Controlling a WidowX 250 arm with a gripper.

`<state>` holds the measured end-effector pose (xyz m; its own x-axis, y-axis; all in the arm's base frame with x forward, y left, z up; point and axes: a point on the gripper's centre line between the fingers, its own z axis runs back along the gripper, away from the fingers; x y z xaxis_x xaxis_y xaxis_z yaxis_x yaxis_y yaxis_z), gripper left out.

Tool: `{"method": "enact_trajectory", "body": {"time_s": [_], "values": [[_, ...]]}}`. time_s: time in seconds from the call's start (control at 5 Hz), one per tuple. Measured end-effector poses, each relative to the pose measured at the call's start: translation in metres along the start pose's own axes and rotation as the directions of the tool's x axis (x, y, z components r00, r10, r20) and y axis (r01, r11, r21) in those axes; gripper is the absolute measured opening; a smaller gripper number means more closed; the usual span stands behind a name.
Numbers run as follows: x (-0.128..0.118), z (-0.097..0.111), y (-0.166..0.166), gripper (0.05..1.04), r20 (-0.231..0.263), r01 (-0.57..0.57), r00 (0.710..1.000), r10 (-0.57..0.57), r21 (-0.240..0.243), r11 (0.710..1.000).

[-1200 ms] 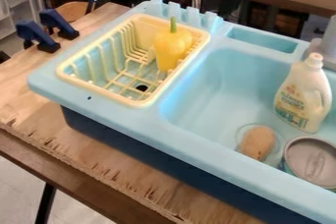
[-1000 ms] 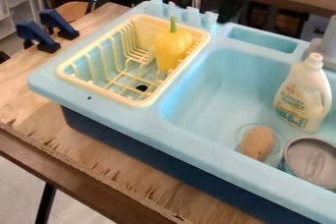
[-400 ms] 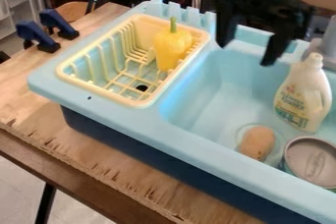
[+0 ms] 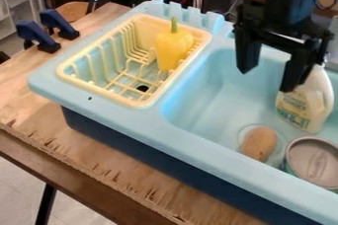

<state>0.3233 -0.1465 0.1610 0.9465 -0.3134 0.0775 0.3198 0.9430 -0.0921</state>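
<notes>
Down and to the right in the view, the gripper [image 4: 267, 79] has moved since the earlier frame; it now hangs inside the outline of the sink [image 4: 151, 131] and is closer to the bottle [image 4: 302, 105]. Its two fingers stand wide apart with nothing between them. One of them crosses in front of the bottle's upper part; whether they touch, I cannot tell. Nothing else has shifted, so the change is one of the arm's position alone: the bottle seems the nearest thing to the gripper, and none of the objects has been disturbed.

The bottle stands at the right side of the basin, smooth, pale plastic with rounded shoulders, a handle at one side and a printed label. Just beside it is the can [image 4: 316, 162], a squat cylinder with a flat, dull metal lid. Near both, the potato [image 4: 259, 144] lies over the round drain, an oval with a matte tan skin. The sink is moulded light-blue plastic, with soft curved walls and a darker blue underside.

At the left, the rack [image 4: 98, 91] is a yellow plastic grid with a thick rounded rim; the pepper [image 4: 173, 51] is inside it, glossy yellow, its green stem pointing up. Beneath the sink, the plywood [image 4: 99, 162] is grainy with a splintered edge, and two blue clamps [image 4: 31, 34] grip it.
</notes>
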Motion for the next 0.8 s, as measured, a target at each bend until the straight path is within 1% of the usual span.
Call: {"method": "enact_trajectory", "body": {"time_s": [0.2, 0.4, 0.6, 0.8], "values": [[0.003, -0.002, -0.007, 1.002, 0.034, 0.049, 0.998, -0.047, -0.057, 0.997], [0.010, 0.001, -0.009, 1.002, 0.092, 0.070, 0.994, -0.062, -0.090, 0.993], [0.014, 0.013, -0.010, 1.002, 0.215, -0.035, 0.975, 0.054, -0.091, 0.995], [0.012, 0.024, -0.010, 1.002, 0.292, -0.197, 0.930, 0.224, -0.119, 0.973]]}}
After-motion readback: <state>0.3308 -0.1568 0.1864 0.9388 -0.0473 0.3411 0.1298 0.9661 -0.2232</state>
